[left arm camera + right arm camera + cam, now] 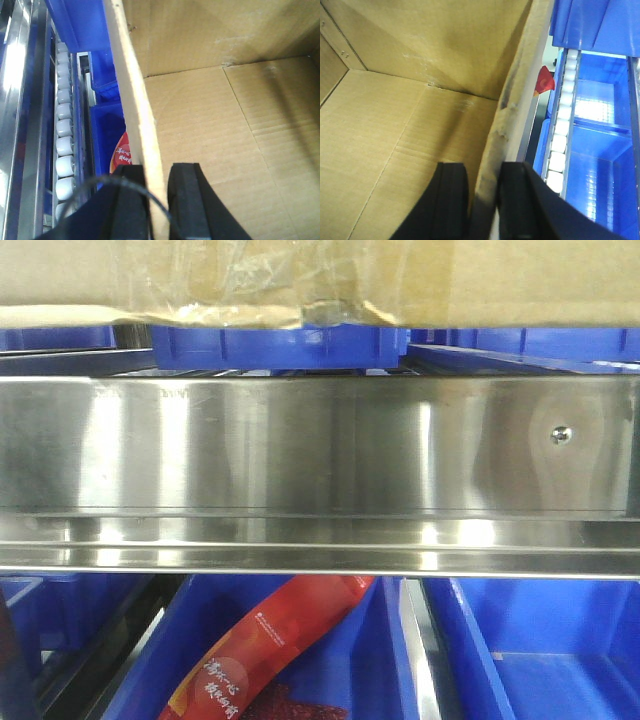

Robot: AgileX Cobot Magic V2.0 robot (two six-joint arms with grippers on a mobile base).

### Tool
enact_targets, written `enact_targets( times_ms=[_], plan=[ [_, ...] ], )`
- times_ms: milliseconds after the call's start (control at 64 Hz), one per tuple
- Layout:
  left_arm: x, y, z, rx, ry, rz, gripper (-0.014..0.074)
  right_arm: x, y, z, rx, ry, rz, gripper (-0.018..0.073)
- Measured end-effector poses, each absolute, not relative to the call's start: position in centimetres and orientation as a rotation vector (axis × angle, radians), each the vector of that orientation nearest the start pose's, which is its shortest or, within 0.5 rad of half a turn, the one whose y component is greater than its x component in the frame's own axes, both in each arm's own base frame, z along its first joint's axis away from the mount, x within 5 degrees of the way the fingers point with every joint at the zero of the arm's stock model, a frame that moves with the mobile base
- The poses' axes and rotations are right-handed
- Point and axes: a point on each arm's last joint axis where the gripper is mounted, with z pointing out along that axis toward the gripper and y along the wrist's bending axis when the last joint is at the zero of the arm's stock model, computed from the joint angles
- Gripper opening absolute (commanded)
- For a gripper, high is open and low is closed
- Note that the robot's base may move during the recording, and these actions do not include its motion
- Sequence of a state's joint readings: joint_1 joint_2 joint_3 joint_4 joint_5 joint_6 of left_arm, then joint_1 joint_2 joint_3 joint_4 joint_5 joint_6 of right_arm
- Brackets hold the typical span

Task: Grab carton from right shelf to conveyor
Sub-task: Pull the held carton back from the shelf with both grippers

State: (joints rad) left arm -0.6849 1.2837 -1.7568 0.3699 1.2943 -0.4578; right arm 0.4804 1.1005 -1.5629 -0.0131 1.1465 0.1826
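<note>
The brown carton (320, 275) fills the top of the front view, its taped bottom edge above the shelf's shiny steel front rail (300, 450). In the left wrist view my left gripper (157, 200) is shut on the carton's left wall (135, 100), one finger outside, one inside the open carton. In the right wrist view my right gripper (484, 205) is shut on the carton's right wall (520, 90) the same way. The carton's inside floor (215, 130) is bare cardboard. The conveyor is out of view.
Blue plastic bins (280, 345) sit behind and below the carton. A red snack bag (270, 645) lies in a lower bin (540, 650). White roller tracks (65, 125) run beside the carton on the left, and another roller track (562, 125) runs on the right.
</note>
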Motion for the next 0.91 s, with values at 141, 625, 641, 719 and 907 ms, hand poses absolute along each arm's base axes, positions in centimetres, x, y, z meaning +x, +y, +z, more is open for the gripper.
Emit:
enact_targets(
  times_ms=[141, 625, 641, 719, 907],
  plan=[
    [19.21, -11.6, 50.07, 0.189, 2.229, -0.156, -0.0016, 16.37, 8.41, 49.08, -0.324, 2.166, 0.362, -0.007],
    [19.22, -11.59, 50.07, 0.187, 2.229, -0.155, -0.0016, 16.44, 8.44, 49.04, -0.324, 2.168, 0.362, -0.007],
    [19.22, -11.59, 50.07, 0.187, 2.229, -0.155, -0.0016, 16.44, 8.44, 49.04, -0.324, 2.168, 0.362, -0.007],
    [19.22, -11.59, 50.07, 0.187, 2.229, -0.155, -0.0016, 16.44, 8.44, 49.04, -0.324, 2.168, 0.362, -0.007],
    [19.22, -11.59, 50.07, 0.187, 2.229, -0.155, -0.0016, 16.44, 8.44, 49.04, -0.324, 2.168, 0.362, -0.007]
  ],
)
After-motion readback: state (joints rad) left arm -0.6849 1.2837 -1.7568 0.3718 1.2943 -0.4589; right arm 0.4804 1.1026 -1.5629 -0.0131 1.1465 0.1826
